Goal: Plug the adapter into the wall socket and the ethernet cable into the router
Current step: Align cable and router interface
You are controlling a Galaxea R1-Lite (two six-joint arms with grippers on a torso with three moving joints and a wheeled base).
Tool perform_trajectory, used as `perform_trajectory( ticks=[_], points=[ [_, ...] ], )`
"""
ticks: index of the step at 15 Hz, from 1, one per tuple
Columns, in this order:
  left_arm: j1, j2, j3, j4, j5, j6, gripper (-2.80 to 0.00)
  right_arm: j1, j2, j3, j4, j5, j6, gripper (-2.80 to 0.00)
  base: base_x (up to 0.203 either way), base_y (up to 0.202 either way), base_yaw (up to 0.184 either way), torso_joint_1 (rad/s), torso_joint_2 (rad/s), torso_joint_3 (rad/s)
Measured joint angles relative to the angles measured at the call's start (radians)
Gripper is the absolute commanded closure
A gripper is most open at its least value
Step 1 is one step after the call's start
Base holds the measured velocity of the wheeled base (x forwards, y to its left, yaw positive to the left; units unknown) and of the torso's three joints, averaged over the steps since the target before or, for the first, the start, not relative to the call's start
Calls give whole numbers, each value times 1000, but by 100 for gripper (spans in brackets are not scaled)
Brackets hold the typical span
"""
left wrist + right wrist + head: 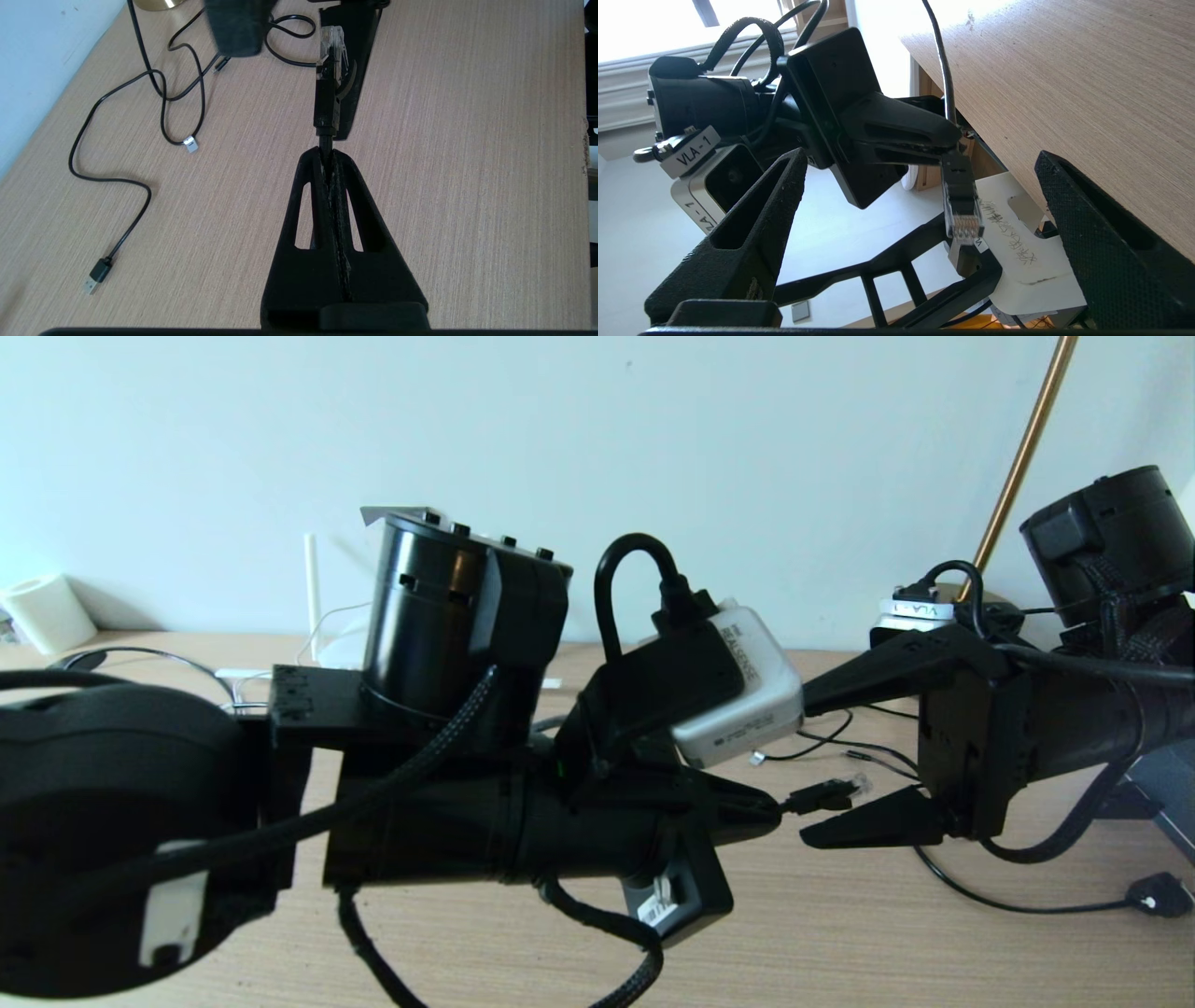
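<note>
Ethernet cable point(324, 105) sat clamped in the left gripper point(328, 156) above the table point(467, 140), plug between the right gripper's point(812, 770) spread fingers; a handover seemed underway, needing the right to close

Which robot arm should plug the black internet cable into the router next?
Probably the right. The left gripper is shut on the ethernet cable, its clear plug sticking out front. The right gripper is open and holds nothing yet. The router shows behind the left arm.

Left hand point(761, 807) clamped, right hand point(822, 765) wide apart.
</note>
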Motion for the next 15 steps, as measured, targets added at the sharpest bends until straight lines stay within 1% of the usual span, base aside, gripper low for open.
perform_trajectory(
  ticks=[1,6,15],
  points=[
    [-1,-2,0,0,7,0,0,0,-2,1,0,-2,0,0,0,0,0,0,0,0],
    [-1,-11,5,0,13,3,0,0,-14,13,0,-2,8,0,0,0,0,0,0,0],
    [22,-19,8,-1,12,2,0,1,-50,44,0,-3,8,0,0,0,0,0,0,0]
  ],
)
